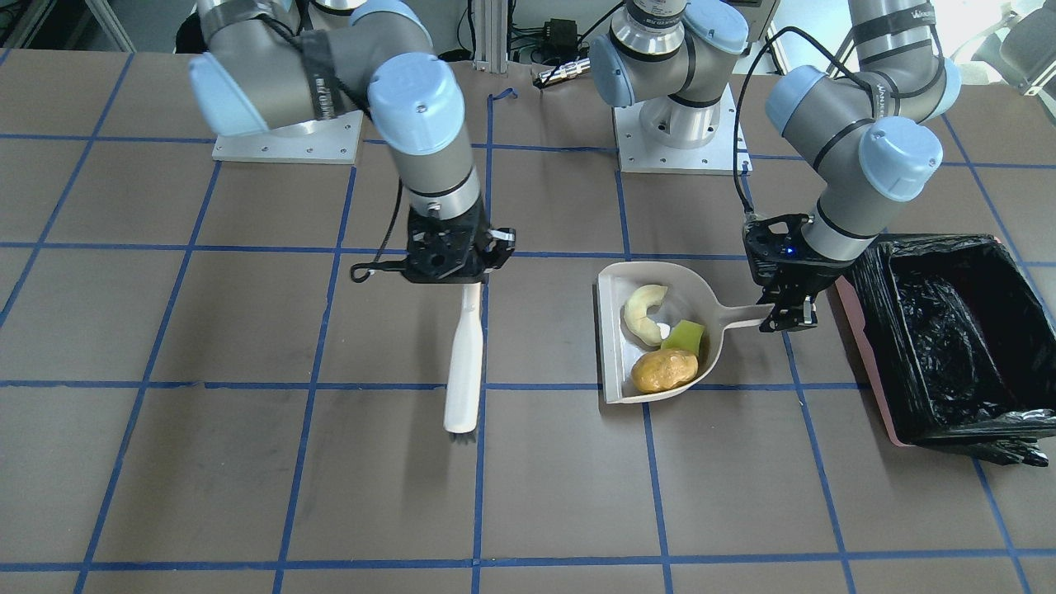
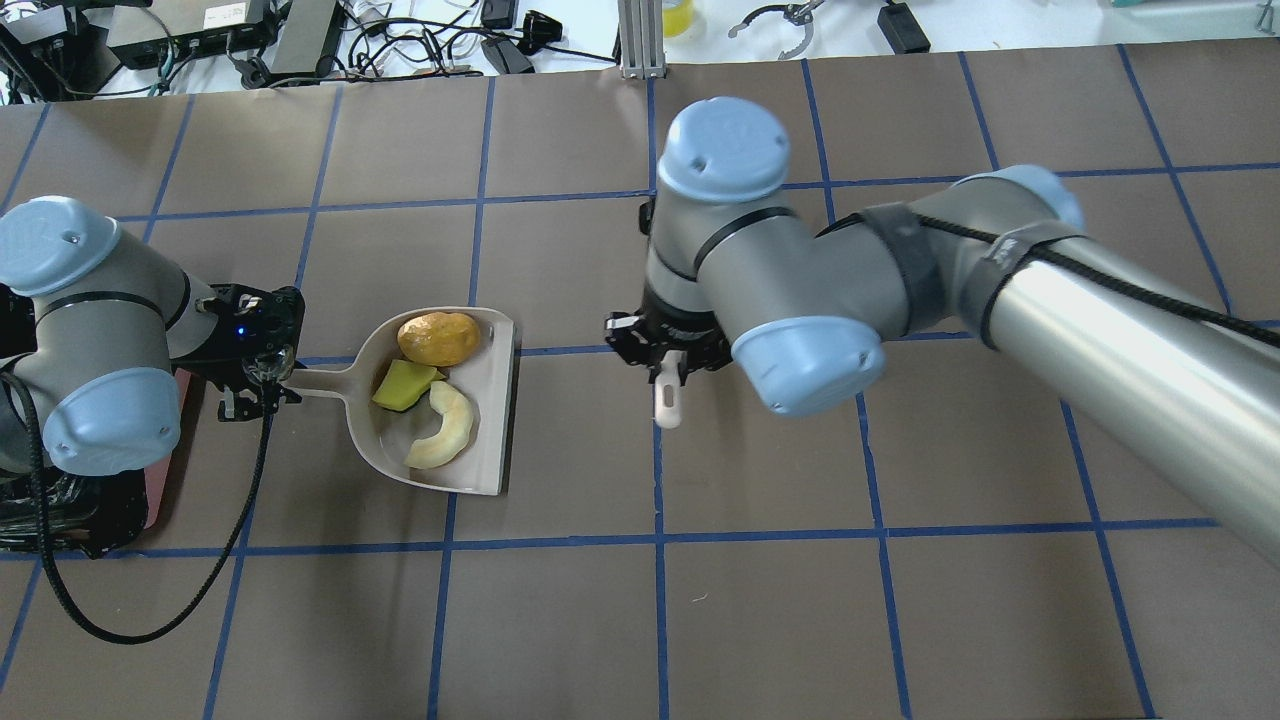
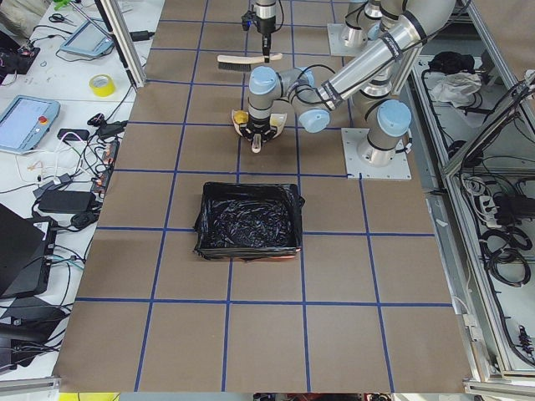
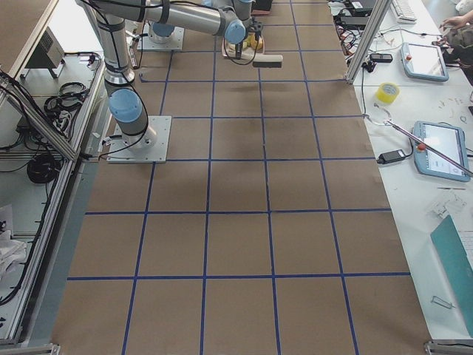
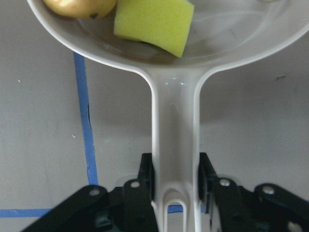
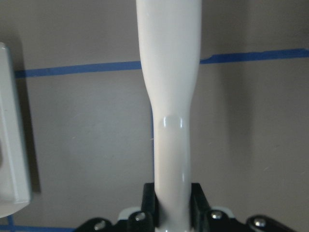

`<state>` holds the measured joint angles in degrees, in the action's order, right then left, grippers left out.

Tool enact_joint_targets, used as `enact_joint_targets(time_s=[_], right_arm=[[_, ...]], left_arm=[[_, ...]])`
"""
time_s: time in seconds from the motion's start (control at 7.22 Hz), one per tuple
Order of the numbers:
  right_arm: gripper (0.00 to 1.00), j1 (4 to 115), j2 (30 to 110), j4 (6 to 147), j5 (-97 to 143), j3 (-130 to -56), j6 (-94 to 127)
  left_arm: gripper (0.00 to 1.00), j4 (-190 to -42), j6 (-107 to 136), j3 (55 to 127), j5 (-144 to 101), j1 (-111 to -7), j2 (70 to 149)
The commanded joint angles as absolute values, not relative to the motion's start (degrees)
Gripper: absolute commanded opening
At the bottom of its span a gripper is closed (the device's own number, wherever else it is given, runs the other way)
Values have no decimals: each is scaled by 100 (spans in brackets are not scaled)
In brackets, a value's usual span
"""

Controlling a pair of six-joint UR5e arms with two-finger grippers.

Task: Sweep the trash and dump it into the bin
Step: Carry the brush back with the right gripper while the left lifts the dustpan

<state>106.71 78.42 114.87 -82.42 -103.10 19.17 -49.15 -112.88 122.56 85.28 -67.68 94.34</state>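
The beige dustpan [image 1: 615, 355] lies on the table and holds all three trash pieces: the golden-brown lump [image 1: 664, 370], the cream crescent [image 1: 643, 312] and the yellow wedge [image 1: 687, 337]. My left gripper [image 1: 788, 318] is shut on the dustpan's handle [image 5: 175, 135], between the pan and the bin [image 1: 949, 338], a pinkish box lined with black plastic. My right gripper [image 1: 462, 272] is shut on the handle of a white brush [image 1: 464, 371], which hangs bristles down over the table beside the pan's open edge. The wedge [image 5: 154, 21] shows in the left wrist view.
The bin [image 3: 249, 221] stands open on the table just beyond the left gripper, its pink edge close to the dustpan handle. The dustpan's front edge [image 6: 12, 145] shows at the left of the right wrist view. The brown table carries blue tape lines [image 1: 487, 384].
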Motion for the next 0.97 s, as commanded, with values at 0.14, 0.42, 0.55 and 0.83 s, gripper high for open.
enact_joint_targets(time_s=[0.14,0.42,0.55,0.83], right_arm=[[0,8751,7832,10690,-8726,-9776,-721],[0,7660,7534,10740,-8754,-9589,-1947],[0,7316,7323,10819,-8754,-9589,-2386],[0,6927,7040,11248,-8938,-9641,-2382]], left_arm=[[0,-5803,-11241,11527,7483,-5752,9571],[0,-7375,-11781,10359,7558,-5180,9598],[0,-7905,-12212,10006,7654,-4663,9624],[0,-7902,-12313,9801,7664,-3870,9624]])
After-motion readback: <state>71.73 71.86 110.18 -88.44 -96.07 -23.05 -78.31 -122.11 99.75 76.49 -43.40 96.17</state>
